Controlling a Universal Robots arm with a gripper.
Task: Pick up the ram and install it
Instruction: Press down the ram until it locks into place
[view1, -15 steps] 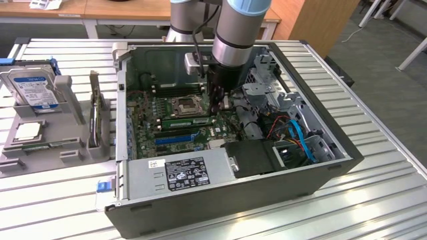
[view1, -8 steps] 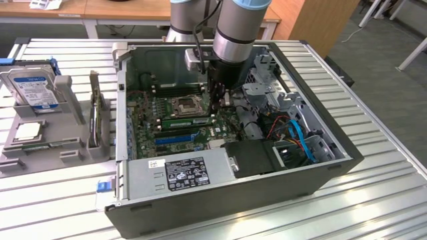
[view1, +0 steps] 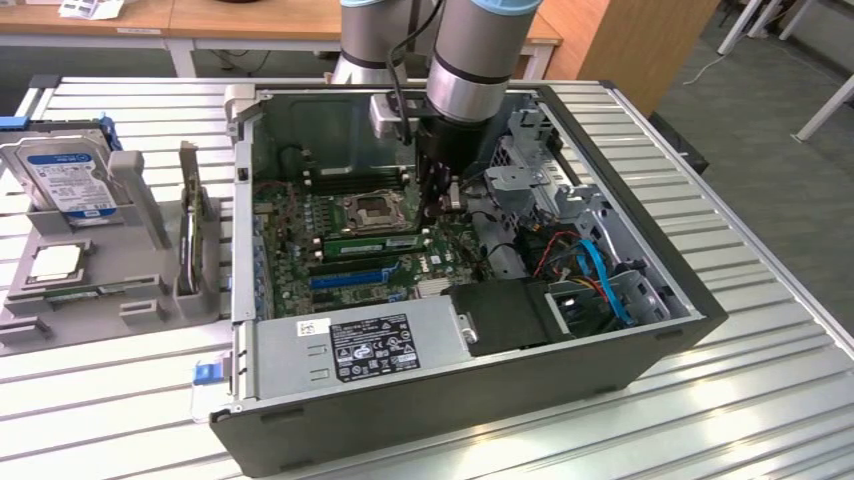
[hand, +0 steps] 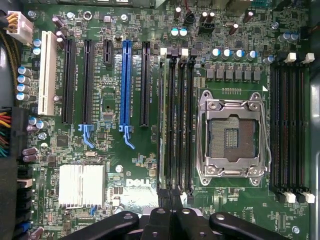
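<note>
Setting: ribbed silver metal table (view1: 747, 330) carrying an opened black desktop computer case (view1: 641, 355), with wooden desks across the top of the exterior frame.

Side rack: grey plastic parts holder (view1: 134, 290) at the left of the exterior frame, with a silver hard drive with a blue label (view1: 60, 180) standing in it and a small square metal CPU chip (view1: 56, 262) lying below that.

Ram: long narrow green circuit-board stick (view1: 374, 243) lying along a slot on the green motherboard (view1: 300, 215), just below the empty silver CPU socket (view1: 370, 210), near the middle of the exterior frame. In the wrist picture I read it as the thin edge (hand: 162, 120) in the leftmost of the black memory slots left of the socket, though that is hard to be sure of.

My jaws: my black gripper (view1: 438, 205) hangs at the right end of the stick; my fingers (hand: 172, 217) show at the lower middle of the wrist frame, pressed together and pinching nothing.

Step in hand: by my judgement, seating; the stick is already in its slot and I am above one end.

Next move calls for: straight downward pressure on the top edge, squarely over the slot; whether the white end latches (hand: 163, 51) have snapped in I cannot tell.
</note>
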